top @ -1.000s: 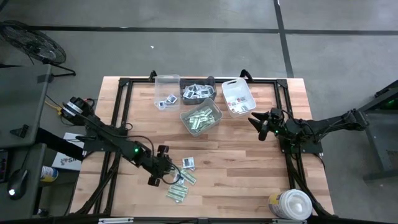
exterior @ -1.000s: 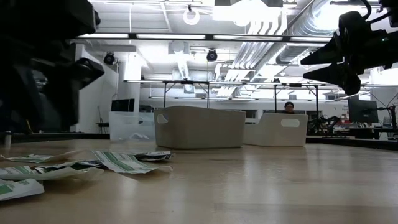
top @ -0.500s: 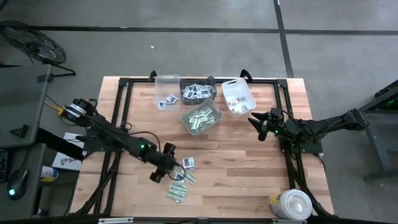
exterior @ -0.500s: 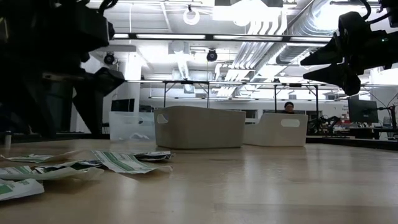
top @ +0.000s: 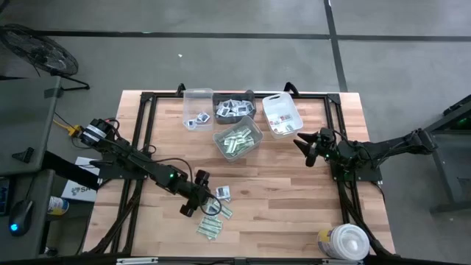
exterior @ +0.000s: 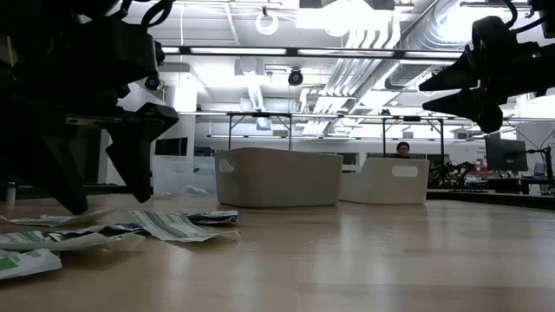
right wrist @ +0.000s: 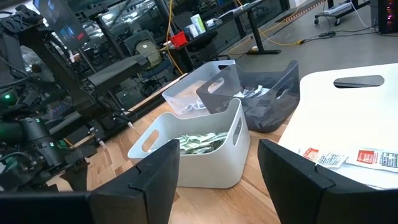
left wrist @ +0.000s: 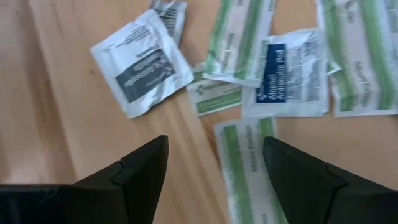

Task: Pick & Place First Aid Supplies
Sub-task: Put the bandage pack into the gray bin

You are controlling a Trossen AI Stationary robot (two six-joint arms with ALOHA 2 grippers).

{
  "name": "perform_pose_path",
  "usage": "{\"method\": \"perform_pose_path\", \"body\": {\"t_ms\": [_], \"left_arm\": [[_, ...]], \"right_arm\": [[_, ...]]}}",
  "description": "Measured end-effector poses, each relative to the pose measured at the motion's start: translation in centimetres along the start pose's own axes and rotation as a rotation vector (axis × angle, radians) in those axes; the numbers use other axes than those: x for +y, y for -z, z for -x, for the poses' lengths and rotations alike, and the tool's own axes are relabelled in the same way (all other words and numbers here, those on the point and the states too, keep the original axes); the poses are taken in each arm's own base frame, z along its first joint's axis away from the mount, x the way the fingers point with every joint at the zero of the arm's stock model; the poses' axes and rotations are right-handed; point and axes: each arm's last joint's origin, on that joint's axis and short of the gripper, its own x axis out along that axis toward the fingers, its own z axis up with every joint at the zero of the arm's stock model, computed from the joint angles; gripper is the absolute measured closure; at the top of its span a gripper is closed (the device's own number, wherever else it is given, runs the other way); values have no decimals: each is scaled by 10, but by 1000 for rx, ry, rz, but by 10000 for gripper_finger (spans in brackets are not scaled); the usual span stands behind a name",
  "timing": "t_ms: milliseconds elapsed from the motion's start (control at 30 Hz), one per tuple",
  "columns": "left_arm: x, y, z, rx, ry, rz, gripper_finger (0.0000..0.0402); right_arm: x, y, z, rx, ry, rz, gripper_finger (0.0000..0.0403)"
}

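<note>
The first aid supplies (top: 215,211) lie loose on the wooden table near its front edge. They are green-and-white strips (left wrist: 239,37), a white packet with dark print (left wrist: 142,62) and one with blue print (left wrist: 286,71). My left gripper (left wrist: 214,165) hangs open just over the heap's left side, pointing steeply down. One green strip (left wrist: 249,168) lies flat below the gap between its fingers. The low view shows the left gripper (exterior: 108,199) close above the packets. My right gripper (top: 303,143) waits open and level over the table's right half, with nothing in it.
Several bins stand at the table's far middle: a clear one (top: 197,109), a dark one (top: 234,109), a white one (top: 281,114) and a pale one (top: 238,140) holding green strips. A round white tub (top: 344,241) sits at the front right corner. A person sits far behind the table.
My left gripper has moved toward the table's right edge, onto the heap of packets, and has come down closer to the table. The packets lie where they were.
</note>
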Motion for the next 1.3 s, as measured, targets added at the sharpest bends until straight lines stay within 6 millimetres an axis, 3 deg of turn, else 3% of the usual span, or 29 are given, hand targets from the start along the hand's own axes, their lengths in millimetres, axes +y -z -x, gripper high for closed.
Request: {"method": "perform_pose_path", "body": {"t_ms": [567,967,1300], "left_arm": [[0,4,-9,32,-56,-3,147],[-5,16,-29,62,48,105,266],[-6,18,-32,76,52,133,312]], "right_arm": [[0,0,0,0,0,0,192],[0,0,0,0,0,0,192],[0,0,0,0,0,0,192]]}}
